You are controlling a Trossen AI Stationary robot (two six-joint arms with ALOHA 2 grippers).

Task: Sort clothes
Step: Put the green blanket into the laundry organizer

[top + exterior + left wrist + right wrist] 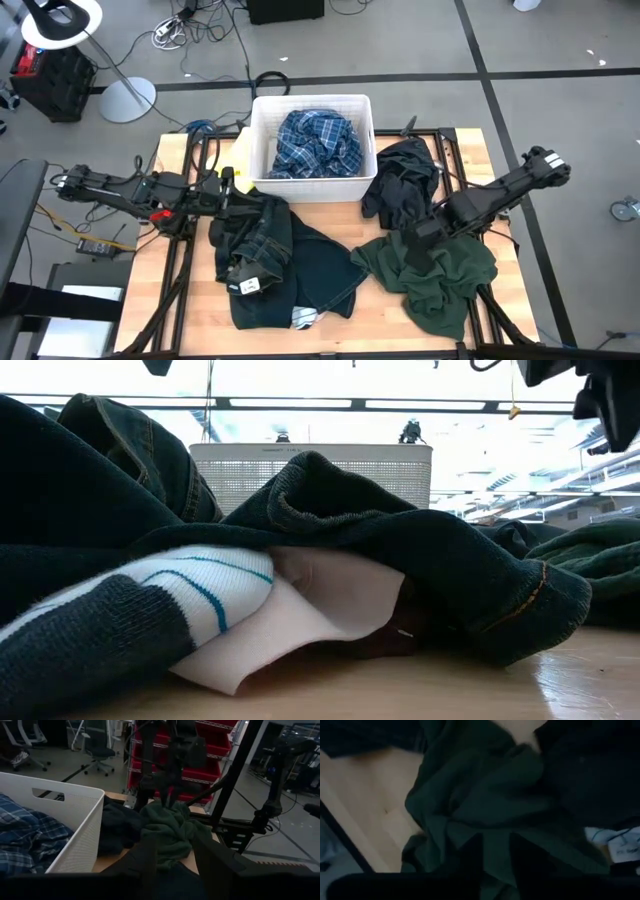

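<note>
My right gripper (418,232) is partly open above a dark green garment (440,275) at the table's right near part. It also shows in the left wrist view (172,795). My left gripper (240,205) is partly open at the far left edge of a heap of dark jeans (265,235); I cannot tell whether its fingers (150,860) touch the cloth. A black garment (400,180) lies right of the white bin (310,100). A blue plaid garment (318,140) lies in the bin. A white-striped sock (170,590) sticks out from under the jeans. My right gripper hovers over the dark green garment (495,837), coming from above and slanting from the table's right. The cloth lies loosely heaped under the fingers. The whole garment lies on the table.
The bin stands at the table's far middle, between the two arms. Dark teal cloth (325,270) spreads at the near middle beside the jeans. Bare wood shows at the table's near left (190,300) and between the heaps.
</note>
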